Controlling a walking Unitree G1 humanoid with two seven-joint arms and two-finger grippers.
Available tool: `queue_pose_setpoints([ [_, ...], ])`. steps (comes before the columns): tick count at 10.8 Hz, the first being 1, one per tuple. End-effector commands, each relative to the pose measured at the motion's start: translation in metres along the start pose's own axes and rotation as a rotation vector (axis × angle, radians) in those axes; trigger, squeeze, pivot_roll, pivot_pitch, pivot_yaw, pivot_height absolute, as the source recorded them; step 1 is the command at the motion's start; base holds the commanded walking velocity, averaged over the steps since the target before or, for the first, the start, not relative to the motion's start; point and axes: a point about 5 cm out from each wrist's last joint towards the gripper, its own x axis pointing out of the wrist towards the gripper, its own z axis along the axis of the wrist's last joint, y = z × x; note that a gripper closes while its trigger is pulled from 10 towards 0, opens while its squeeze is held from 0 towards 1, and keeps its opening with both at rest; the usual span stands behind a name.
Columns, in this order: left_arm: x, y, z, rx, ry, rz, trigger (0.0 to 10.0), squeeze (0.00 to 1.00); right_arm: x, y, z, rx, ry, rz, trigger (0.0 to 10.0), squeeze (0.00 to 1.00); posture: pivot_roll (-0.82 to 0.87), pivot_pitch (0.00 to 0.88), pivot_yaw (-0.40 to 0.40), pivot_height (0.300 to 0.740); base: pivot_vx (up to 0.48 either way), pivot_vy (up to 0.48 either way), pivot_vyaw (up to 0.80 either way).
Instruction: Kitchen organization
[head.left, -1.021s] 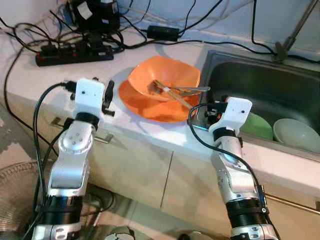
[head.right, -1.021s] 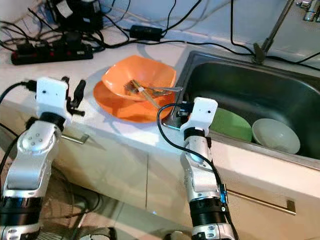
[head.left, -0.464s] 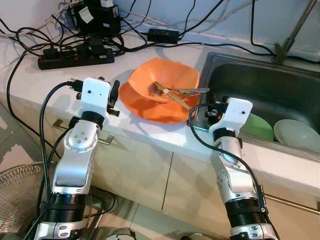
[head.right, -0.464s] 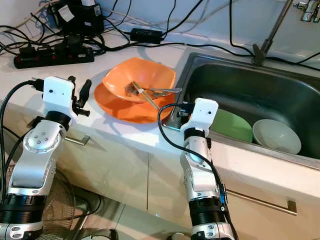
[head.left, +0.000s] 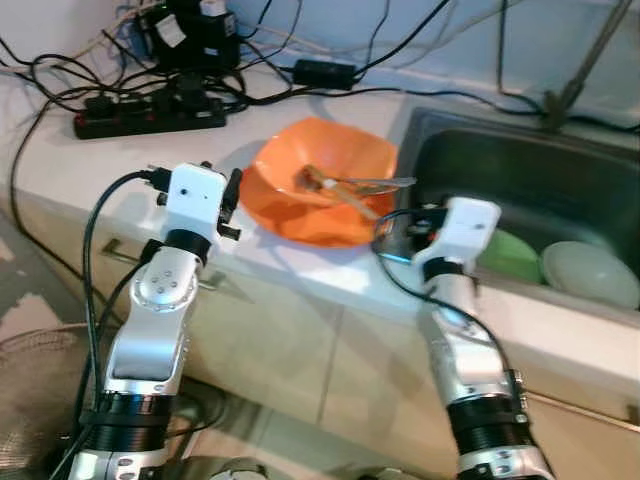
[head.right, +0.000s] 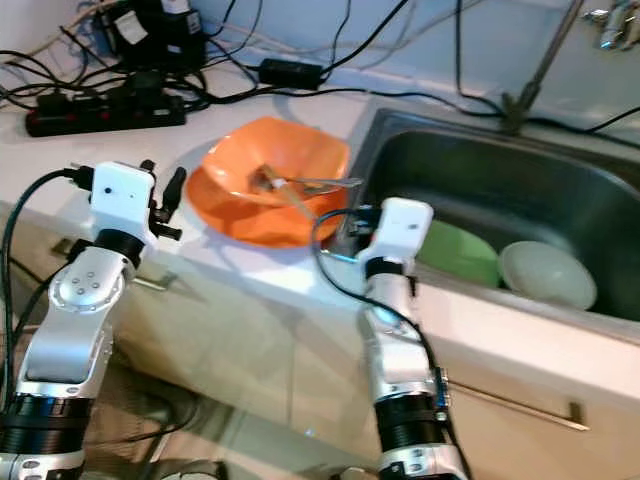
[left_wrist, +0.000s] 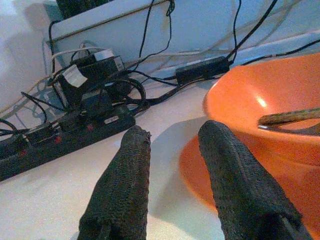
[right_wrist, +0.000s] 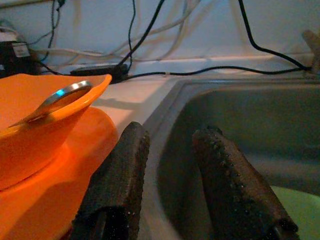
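**Both grippers wait at the edge of the orange dishes**

An orange bowl (head.left: 325, 170) sits on an orange plate (head.left: 300, 215) on the white surface (head.left: 90, 160), just beside the sink (head.left: 520, 175). Inside the bowl lie a fork (head.left: 318, 180) and a spoon (head.left: 380, 183). The long axis of the spoon runs roughly across the bowl, and its handle end rests over the rim on the sink side; in the right wrist view this metal end (right_wrist: 62, 97) sticks out above the rim. A brown stick-like utensil (head.left: 345, 195) lies diagonally in the bowl, one end toward the front edge of the surface.

The left gripper (left_wrist: 172, 150) stands near the plate's rim on the side away from the sink, its jaws apart with a clear gap and holding nothing. The right gripper (right_wrist: 167, 150) is at the corner where the plate meets the sink edge; its jaws are also apart and empty.

In the sink lie a green plate (head.right: 455, 250) and a pale bowl (head.right: 545, 275), close beside each other. At the back of the surface are a black power strip (head.left: 150, 110) and many cables (head.left: 330, 72).
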Motion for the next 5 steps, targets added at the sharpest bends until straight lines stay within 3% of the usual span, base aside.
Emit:
queue_pose_setpoints([
  [1,-0.0004,-0.0038,0.0044,0.005,-0.023,-0.003,10.0,0.00,-0.0012,-0.0103,-0.0065,-0.009,0.031,-0.028,10.0,0.00,0.09,0.042,-0.010,0.740,0.000,-0.450,0.00],
  [5,-0.0007,-0.0039,0.0049,0.006,-0.026,0.001,10.0,0.00,-0.0022,-0.0099,-0.0069,-0.021,0.029,-0.025,10.0,0.00,0.08,0.047,-0.009,0.740,0.000,-0.442,0.00],
])
